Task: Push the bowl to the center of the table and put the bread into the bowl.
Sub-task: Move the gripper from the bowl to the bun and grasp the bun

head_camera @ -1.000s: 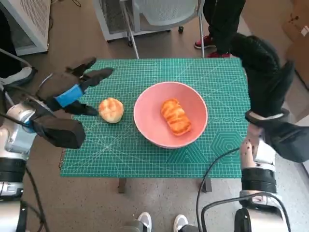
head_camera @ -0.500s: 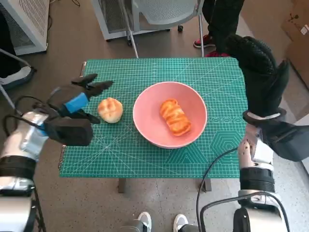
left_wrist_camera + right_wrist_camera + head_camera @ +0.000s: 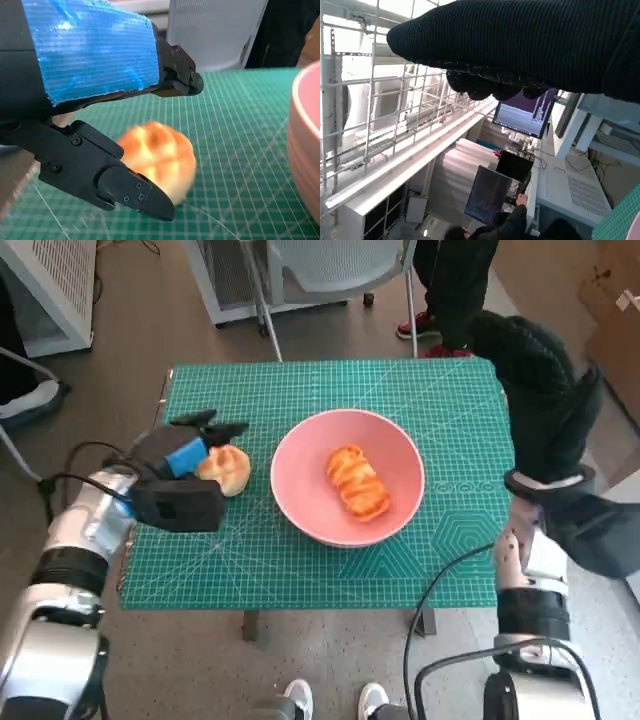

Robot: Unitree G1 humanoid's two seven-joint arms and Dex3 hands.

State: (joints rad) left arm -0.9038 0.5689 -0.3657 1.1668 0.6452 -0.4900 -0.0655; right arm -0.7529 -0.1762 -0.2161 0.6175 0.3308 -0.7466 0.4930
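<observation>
With blue-taped black left hand [image 3: 178, 452] spread open around the round golden bread roll [image 3: 226, 469] left of centre frame, holding nothing, close evenly, lift over rim of pink plastic bowl [image 3: 300, 445] mid-table; gloved right hand [image 3: 540, 390] raised right, grip indiscernible.

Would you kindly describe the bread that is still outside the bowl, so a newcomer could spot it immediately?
On the green cutting mat, look beside the pink bowl, toward the robot's left hand. The round, golden, scored bun lies there on the mat; the other bread, an elongated striped roll, lies inside the bowl.
</observation>
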